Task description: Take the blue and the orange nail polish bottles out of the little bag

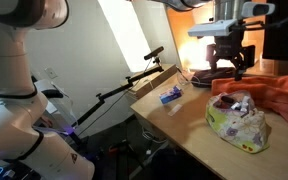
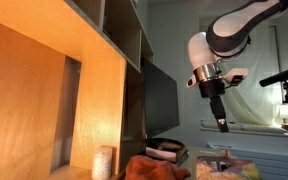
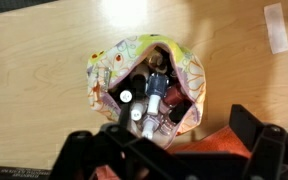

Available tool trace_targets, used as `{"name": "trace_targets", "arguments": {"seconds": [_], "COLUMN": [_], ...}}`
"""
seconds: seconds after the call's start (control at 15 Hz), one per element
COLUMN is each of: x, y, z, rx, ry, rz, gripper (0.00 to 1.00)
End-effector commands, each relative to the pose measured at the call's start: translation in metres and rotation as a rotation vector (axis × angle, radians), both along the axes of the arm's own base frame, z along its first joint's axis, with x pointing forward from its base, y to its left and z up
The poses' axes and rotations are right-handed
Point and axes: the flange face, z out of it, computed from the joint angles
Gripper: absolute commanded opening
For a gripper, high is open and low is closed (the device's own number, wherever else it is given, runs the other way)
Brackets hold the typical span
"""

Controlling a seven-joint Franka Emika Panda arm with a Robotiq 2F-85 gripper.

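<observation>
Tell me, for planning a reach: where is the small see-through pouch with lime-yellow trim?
In an exterior view the pouch sits on the wooden table, right of frame, beside the orange-red cloth.

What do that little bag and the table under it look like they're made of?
The little bag: probably thin soft plastic or fabric, since its patterned sides sag and crumple. The table: wood or wood-look laminate, smooth, pale with grain.

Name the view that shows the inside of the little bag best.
Wrist view: it looks straight down into the open mouth of the little bag, onto the bottles. In both exterior views mostly its outside shows.
</observation>
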Motion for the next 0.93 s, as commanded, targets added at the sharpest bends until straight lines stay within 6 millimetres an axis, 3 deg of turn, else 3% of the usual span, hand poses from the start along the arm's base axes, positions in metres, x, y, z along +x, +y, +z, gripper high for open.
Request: {"name": "trace_targets", "arguments": {"seconds": [0.0, 0.4, 0.87], "x": [0.005, 0.014, 0.014], "y": [0.004, -0.002, -0.003], "z": [-0.012, -0.034, -0.04], "rx": [-0.005, 0.022, 0.009], "ry": [0.028, 0.059, 0.058], "rz": [0.023, 0.024, 0.01], "gripper": [1.0, 1.0, 1.0]}}
